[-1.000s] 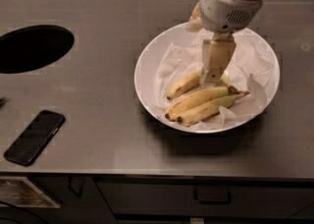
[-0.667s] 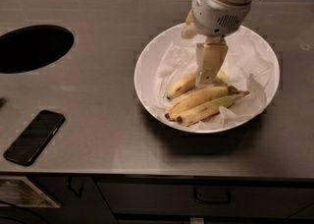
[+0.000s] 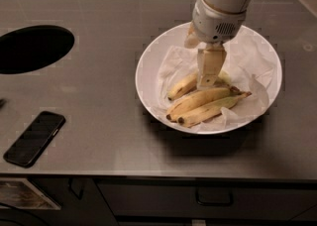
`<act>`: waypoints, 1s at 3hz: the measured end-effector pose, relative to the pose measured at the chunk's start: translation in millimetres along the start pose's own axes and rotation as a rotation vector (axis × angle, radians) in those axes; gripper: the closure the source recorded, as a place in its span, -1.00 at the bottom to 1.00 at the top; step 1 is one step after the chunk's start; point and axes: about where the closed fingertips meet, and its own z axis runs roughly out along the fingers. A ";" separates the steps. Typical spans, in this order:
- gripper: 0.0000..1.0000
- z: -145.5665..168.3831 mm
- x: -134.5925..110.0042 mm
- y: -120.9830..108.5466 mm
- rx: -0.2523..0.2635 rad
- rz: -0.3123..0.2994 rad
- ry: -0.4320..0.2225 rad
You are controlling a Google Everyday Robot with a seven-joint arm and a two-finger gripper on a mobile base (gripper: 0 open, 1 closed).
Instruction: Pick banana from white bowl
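Moved: your gripper (image 3: pixel 208 79) has slid slightly toward 9 o'clock and sunk lower than a second ago.
Gripper: low inside the white bowl (image 3: pixel 144 66), its tip at the banana (image 3: pixel 181 86); it is partly open.
Banana: directly under the tip, visible body trailing toward 8 o'clock.
Long axis: roughly 8 to 2 o'clock.
Neighbours: joined pair of bananas (image 3: pixel 203 105) just beside, at 6 o'clock.
Your move: likely close across that axis, clear of the pair.

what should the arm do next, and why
Probably ease the end effector slightly lower. It hangs at the middle of the banana, which lies unlifted in the bowl beside the joined pair, not yet held.
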 end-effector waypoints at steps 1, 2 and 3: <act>-0.34 8.2 5.7 -5.2 -0.008 0.012 0.006; -0.34 10.2 7.0 -6.4 -0.010 0.014 0.008; -0.12 19.3 12.0 -10.4 -0.017 0.028 0.018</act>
